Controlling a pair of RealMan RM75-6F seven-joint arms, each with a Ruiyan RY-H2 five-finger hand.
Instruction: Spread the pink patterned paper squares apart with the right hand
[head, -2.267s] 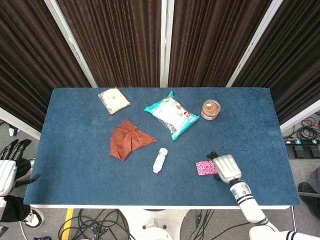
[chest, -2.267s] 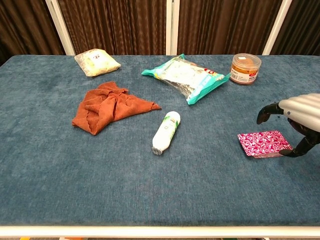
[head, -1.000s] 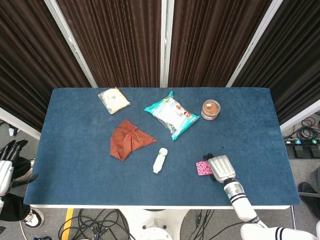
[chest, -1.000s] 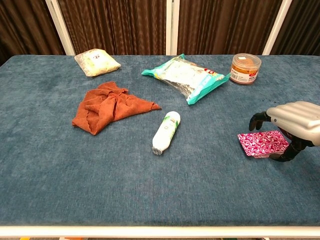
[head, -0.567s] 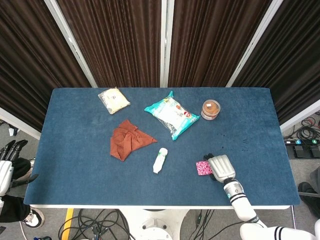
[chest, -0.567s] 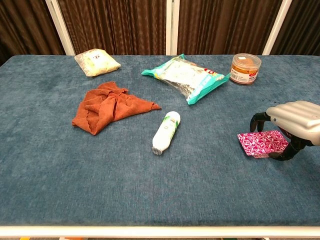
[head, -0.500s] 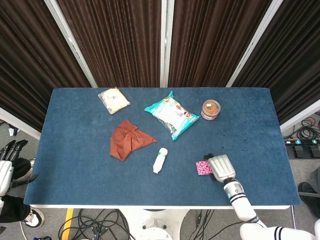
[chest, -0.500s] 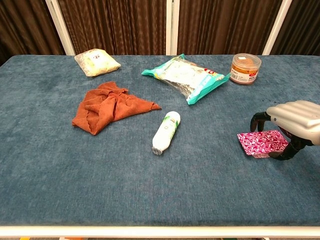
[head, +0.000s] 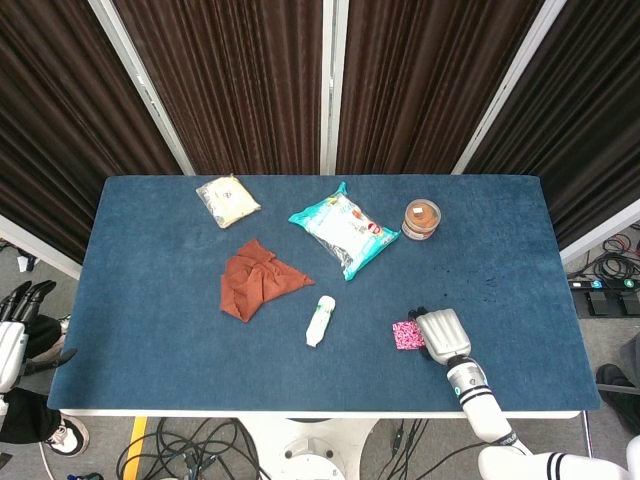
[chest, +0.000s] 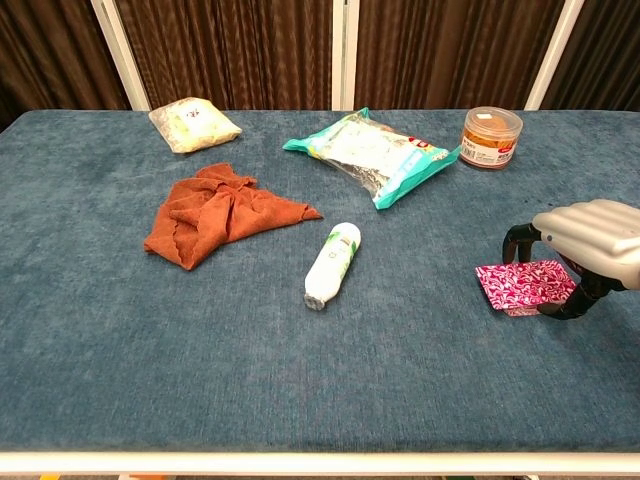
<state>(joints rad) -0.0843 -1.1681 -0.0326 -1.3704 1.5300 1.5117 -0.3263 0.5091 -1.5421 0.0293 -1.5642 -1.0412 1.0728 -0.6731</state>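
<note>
The white right hand arches over the right part of the pink patterned paper squares near the table's near-right edge, dark fingertips down, closing on the squares; the stack extends leftward.

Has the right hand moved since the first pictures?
Yes. The right hand shifted toward the white bottle, covering more of the pink paper.

The blue table carries a rust cloth, white bottle, teal packet, jar, pale pouch and pink paper squares.
</note>
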